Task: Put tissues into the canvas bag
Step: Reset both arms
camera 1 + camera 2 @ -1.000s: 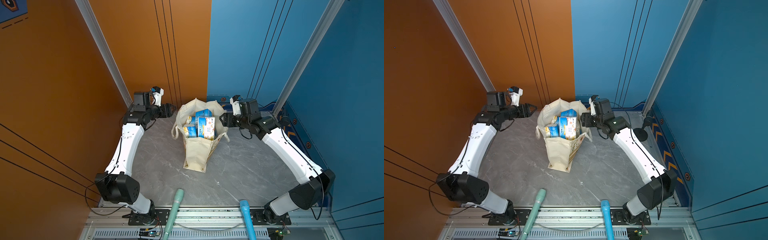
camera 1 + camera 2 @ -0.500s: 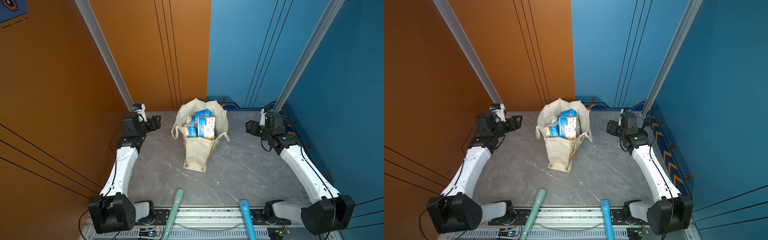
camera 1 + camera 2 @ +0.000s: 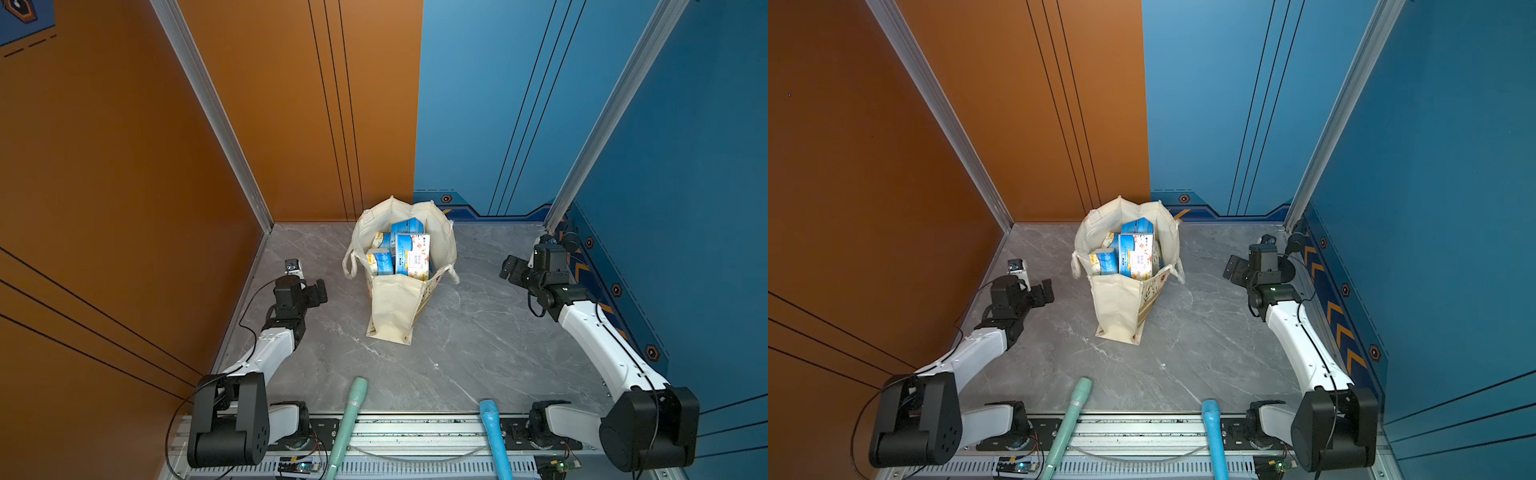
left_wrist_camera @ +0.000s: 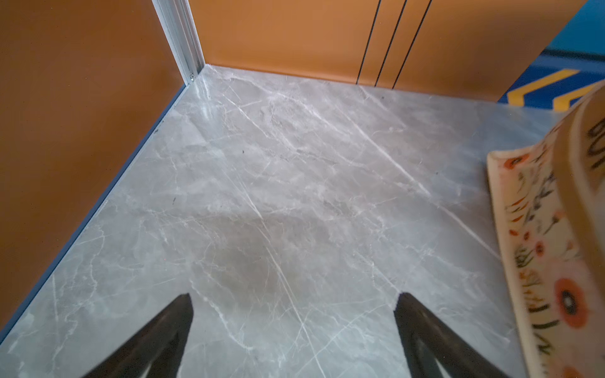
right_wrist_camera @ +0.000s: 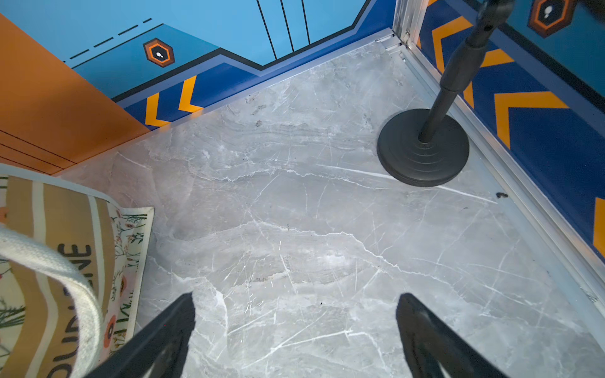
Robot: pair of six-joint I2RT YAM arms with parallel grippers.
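Grey marble table [image 3: 478, 353] carries the canvas bag [image 3: 392, 307] upright near its middle. The tissues [image 3: 411, 253], blue and white packs, stand inside the bag, their tops showing at the open mouth. The left gripper [image 4: 293, 297] and the right gripper [image 5: 296, 297] hang on either side, apart from the bag — fingers of both spread wide, holding nothing

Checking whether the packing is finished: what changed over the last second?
The left gripper and right gripper drew back outward from the sides of the canvas bag and now stand open and empty. The bag and the tissues inside it stayed put.
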